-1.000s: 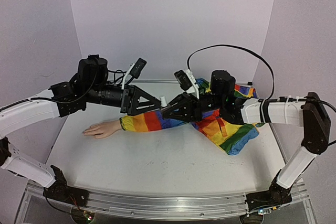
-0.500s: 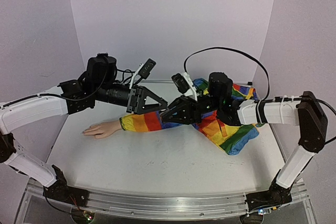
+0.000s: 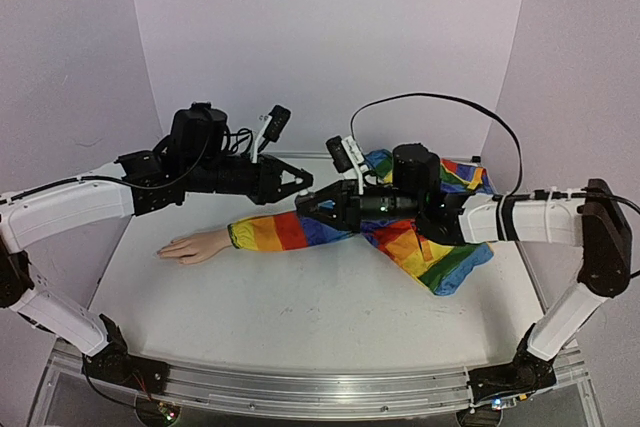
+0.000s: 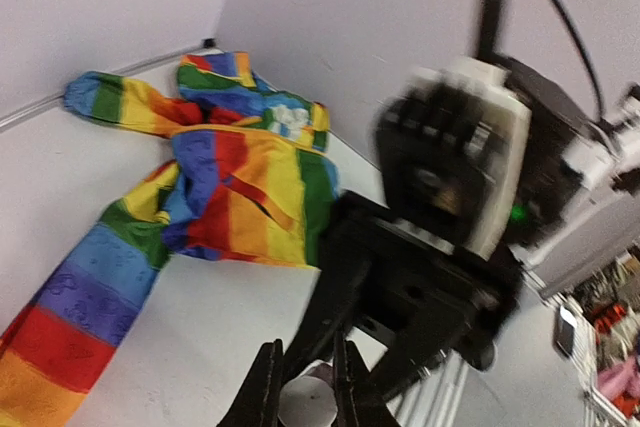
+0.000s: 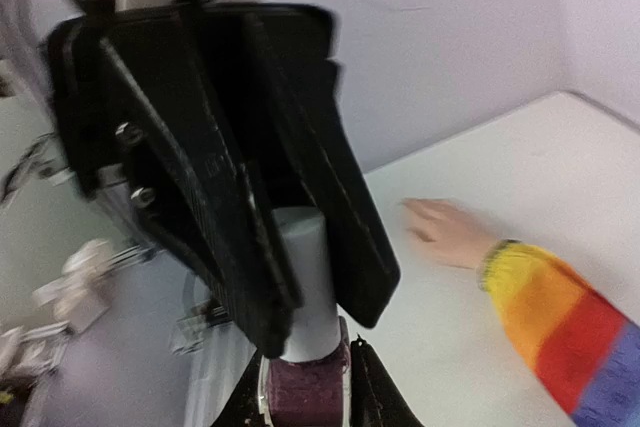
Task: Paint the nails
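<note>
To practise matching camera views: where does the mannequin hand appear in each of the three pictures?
Top view: mannequin hand left of centre, just below middle height.
Left wrist view: not in it.
Right wrist view: mannequin hand right of centre, about middle height.
Shared landmark: the rainbow sleeve, in all three.

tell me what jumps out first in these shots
Both arms meet in mid-air above the rainbow sleeve: the right gripper holds a small dark bottle, and the left gripper is clamped on its pale cap. Below to the left, a mannequin hand lies flat on the table.
</note>
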Robot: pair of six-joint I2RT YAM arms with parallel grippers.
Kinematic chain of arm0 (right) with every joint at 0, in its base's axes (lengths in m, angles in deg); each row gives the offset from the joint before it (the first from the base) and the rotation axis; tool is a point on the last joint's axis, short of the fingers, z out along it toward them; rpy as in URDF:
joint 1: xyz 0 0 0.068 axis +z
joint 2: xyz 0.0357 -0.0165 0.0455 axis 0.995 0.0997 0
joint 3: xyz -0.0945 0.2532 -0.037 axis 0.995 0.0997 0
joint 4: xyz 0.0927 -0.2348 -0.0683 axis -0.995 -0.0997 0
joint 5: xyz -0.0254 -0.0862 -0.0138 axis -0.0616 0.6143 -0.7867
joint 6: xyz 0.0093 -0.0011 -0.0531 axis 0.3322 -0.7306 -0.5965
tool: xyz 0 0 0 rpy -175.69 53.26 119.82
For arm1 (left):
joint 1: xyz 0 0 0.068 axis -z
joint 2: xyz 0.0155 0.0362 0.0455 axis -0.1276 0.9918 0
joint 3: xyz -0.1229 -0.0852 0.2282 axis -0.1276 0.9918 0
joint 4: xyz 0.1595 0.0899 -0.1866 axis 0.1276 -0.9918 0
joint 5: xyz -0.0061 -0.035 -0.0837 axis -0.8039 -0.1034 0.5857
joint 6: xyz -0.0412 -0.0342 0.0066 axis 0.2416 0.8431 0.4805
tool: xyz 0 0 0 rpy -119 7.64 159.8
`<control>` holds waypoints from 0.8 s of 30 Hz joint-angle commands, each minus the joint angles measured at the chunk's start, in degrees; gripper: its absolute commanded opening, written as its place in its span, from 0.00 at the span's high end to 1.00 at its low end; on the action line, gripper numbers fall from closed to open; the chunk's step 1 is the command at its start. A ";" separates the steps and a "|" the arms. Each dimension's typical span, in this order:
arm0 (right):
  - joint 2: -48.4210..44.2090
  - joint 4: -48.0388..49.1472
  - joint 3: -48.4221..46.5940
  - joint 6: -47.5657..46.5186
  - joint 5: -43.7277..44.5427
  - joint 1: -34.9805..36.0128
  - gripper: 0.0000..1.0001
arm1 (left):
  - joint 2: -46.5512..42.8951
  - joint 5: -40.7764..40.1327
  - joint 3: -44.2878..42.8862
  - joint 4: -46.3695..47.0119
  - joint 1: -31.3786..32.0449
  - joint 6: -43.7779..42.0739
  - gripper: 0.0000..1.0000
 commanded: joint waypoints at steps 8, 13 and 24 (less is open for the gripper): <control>-7.55 1.62 1.79 -8.21 39.34 1.79 1.00 | 1.97 -14.62 -5.51 -8.39 2.91 4.39 1.00; -5.91 3.08 1.38 -9.90 22.90 1.56 1.00 | 1.21 -8.66 -5.87 -8.02 2.83 3.18 0.76; -4.28 2.68 -0.40 -6.61 -19.06 -1.33 1.00 | -7.11 1.73 -0.46 -3.41 0.21 0.58 0.23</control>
